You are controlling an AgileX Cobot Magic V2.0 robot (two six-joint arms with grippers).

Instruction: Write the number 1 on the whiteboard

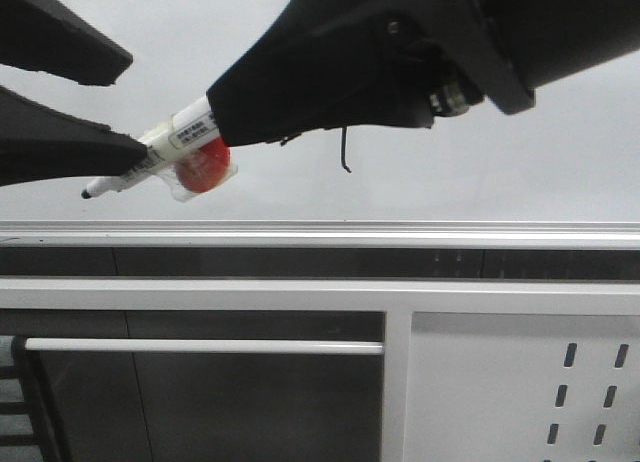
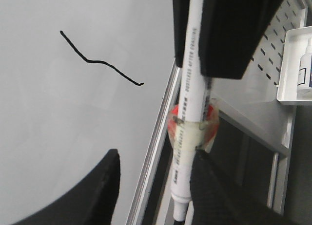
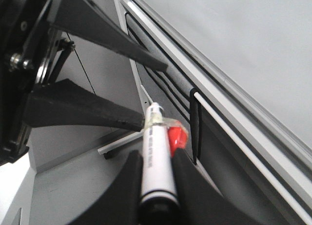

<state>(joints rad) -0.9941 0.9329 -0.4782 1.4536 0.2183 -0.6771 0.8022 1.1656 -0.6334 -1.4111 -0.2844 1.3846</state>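
The whiteboard [image 1: 480, 172] fills the back, its silver rail [image 1: 320, 229] along the lower edge. On it is the number 1 [image 2: 100, 63], a thin wavy black stroke; in the front view only its lower end [image 1: 346, 154] shows below my right arm. My right gripper [image 3: 156, 154] is shut on a white marker pen [image 1: 165, 152], which has a red piece [image 1: 203, 168] taped to it. The pen's black tip [image 1: 88, 192] points left, off the board. My left gripper [image 1: 132, 100] is open, and its lower finger [image 1: 80, 147] touches the pen's front end.
Below the rail run a white frame bar [image 1: 300, 294], a thin white rod [image 1: 200, 346] and a white perforated metal panel [image 1: 520, 382]. A white tray [image 2: 287, 64] with a small bottle [image 2: 305, 64] hangs on that panel.
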